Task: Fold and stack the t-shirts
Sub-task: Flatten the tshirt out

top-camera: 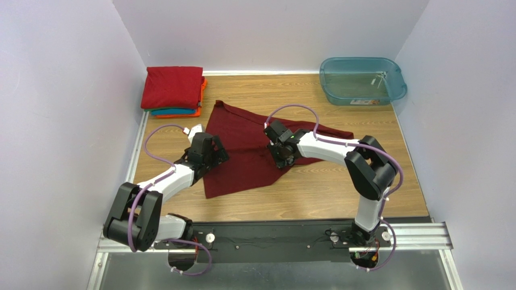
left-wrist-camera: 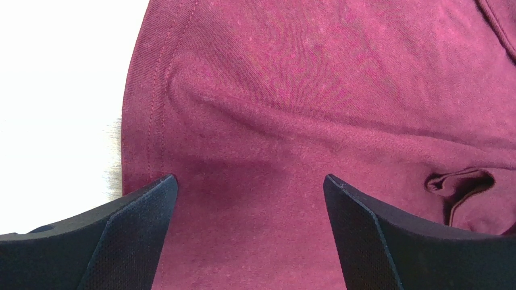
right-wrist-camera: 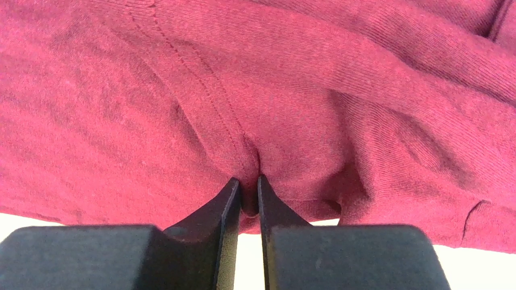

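A dark maroon t-shirt (top-camera: 242, 145) lies spread and rumpled on the wooden table. My left gripper (top-camera: 212, 154) is open over its left edge; in the left wrist view its jaws stand wide apart above the cloth (left-wrist-camera: 272, 121), near a stitched hem. My right gripper (top-camera: 283, 154) is shut on a fold of the maroon shirt (right-wrist-camera: 242, 121) near the shirt's middle; the cloth bunches between the fingertips. A stack of folded shirts, bright red (top-camera: 172, 86) on top with teal and orange under it, sits at the back left.
A translucent teal plastic tub (top-camera: 362, 80) stands at the back right. White walls close the table on the left, back and right. Bare wood (top-camera: 315, 193) shows in front of the maroon shirt.
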You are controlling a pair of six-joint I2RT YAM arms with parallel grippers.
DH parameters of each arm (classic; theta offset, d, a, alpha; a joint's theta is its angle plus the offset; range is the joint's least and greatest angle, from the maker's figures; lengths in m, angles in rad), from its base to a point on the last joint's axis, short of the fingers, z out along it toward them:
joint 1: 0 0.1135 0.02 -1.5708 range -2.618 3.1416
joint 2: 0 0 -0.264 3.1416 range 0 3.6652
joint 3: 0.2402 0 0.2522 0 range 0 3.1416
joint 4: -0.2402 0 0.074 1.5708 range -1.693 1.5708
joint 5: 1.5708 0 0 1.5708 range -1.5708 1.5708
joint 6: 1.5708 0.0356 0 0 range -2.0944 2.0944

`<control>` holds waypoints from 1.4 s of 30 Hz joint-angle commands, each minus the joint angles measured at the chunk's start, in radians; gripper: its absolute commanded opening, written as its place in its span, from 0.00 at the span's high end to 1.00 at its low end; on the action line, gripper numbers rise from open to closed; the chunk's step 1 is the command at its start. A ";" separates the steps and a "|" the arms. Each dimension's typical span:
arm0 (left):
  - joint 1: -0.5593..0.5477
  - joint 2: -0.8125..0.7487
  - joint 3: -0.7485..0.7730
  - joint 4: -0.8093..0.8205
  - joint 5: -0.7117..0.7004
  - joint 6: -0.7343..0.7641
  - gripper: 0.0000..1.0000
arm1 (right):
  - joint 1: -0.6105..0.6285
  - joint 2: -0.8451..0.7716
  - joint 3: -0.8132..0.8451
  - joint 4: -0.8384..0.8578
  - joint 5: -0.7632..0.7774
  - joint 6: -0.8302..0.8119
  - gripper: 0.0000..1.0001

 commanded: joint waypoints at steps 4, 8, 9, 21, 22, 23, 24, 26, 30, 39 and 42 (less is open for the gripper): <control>0.008 0.018 0.008 -0.035 -0.039 0.005 0.02 | 0.010 -0.032 0.010 -0.007 0.102 0.077 0.87; 0.011 0.019 0.008 -0.039 -0.047 0.005 0.02 | 0.010 -0.099 -0.009 -0.008 0.108 0.087 0.91; 0.012 0.019 0.008 -0.039 -0.047 0.005 0.02 | 0.011 -0.110 -0.023 -0.008 0.108 0.088 0.91; 0.020 0.020 0.008 -0.048 -0.053 0.006 0.02 | 0.010 -0.254 -0.200 -0.019 -0.038 0.096 0.85; 0.021 0.020 0.009 -0.051 -0.056 0.006 0.02 | 0.010 -0.268 -0.215 -0.019 -0.039 0.102 0.87; 0.022 0.022 0.012 -0.055 -0.059 0.006 0.02 | 0.011 -0.276 -0.239 -0.021 -0.033 0.111 0.90; 0.022 0.020 0.014 -0.056 -0.060 0.006 0.02 | 0.011 -0.288 -0.253 -0.021 -0.027 0.116 0.94; 0.022 0.019 0.015 -0.061 -0.064 0.009 0.02 | 0.011 -0.320 -0.275 -0.025 -0.039 0.122 0.99; 0.023 0.015 0.015 -0.062 -0.067 0.006 0.02 | 0.010 -0.391 -0.330 -0.042 -0.021 0.154 0.99; 0.029 0.025 0.020 -0.064 -0.076 0.011 0.02 | 0.011 -0.526 -0.436 -0.065 -0.031 0.231 0.87; 0.029 0.025 0.020 -0.064 -0.074 0.011 0.02 | 0.011 -0.541 -0.482 -0.070 -0.047 0.269 0.82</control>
